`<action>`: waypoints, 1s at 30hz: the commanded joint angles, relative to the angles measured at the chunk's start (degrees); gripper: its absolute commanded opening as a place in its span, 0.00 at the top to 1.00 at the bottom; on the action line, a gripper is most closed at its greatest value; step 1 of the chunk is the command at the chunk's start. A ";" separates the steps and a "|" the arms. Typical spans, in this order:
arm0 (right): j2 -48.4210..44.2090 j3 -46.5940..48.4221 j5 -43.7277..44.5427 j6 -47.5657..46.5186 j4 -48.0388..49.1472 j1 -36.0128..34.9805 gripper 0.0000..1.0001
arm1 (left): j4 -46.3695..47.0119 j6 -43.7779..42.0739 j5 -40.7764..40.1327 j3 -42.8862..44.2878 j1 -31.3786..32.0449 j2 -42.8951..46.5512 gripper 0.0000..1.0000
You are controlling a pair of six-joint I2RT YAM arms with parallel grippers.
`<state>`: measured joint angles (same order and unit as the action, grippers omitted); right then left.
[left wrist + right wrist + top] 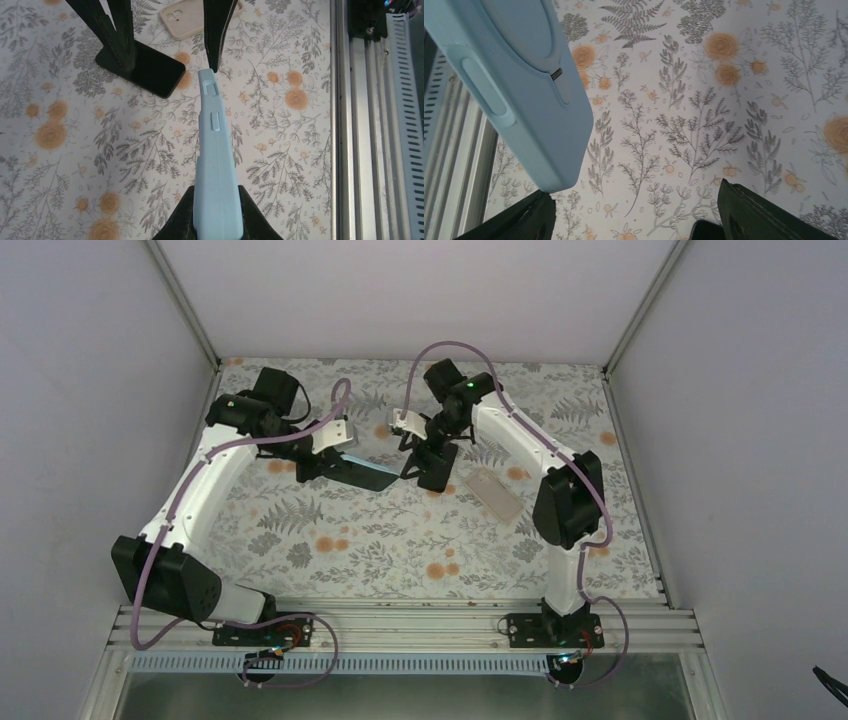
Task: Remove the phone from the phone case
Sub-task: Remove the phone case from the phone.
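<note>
My left gripper (217,195) is shut on a light blue phone case (216,150) and holds it edge-on above the table; the case also shows in the top view (375,474). My right gripper (636,212) is open, just past the case's far end (514,85), and holds nothing. A black phone (147,67) lies flat on the table. One of the right gripper's fingers (117,35) is well above the table and the other is near the case's tip. In the top view the phone (438,468) lies under the right gripper (425,455).
A beige phone case (493,493) lies flat on the floral table cover to the right of the black phone; it also shows in the left wrist view (182,20). The aluminium rail (370,125) runs along the near edge. White walls close in the sides and back.
</note>
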<state>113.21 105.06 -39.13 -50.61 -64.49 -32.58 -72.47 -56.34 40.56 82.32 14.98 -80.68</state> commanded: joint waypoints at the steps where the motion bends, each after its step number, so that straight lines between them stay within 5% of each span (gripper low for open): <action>1: 2.01 5.38 2.52 5.01 11.30 -0.34 0.17 | -5.29 -2.38 13.00 -1.00 1.97 2.02 0.98; 20: -0.82 0.08 13.93 7.87 22.19 -1.24 0.17 | -5.32 -2.34 14.79 0.16 1.97 1.87 0.98; 30: -3.23 -2.23 8.43 6.16 19.60 -2.22 0.15 | -5.32 -2.62 15.58 0.93 1.94 0.38 0.98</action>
<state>112.12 103.48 -30.33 -45.23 -54.63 -34.15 -71.64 -56.36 39.29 82.15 14.50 -80.51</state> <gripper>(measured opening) 0.845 0.110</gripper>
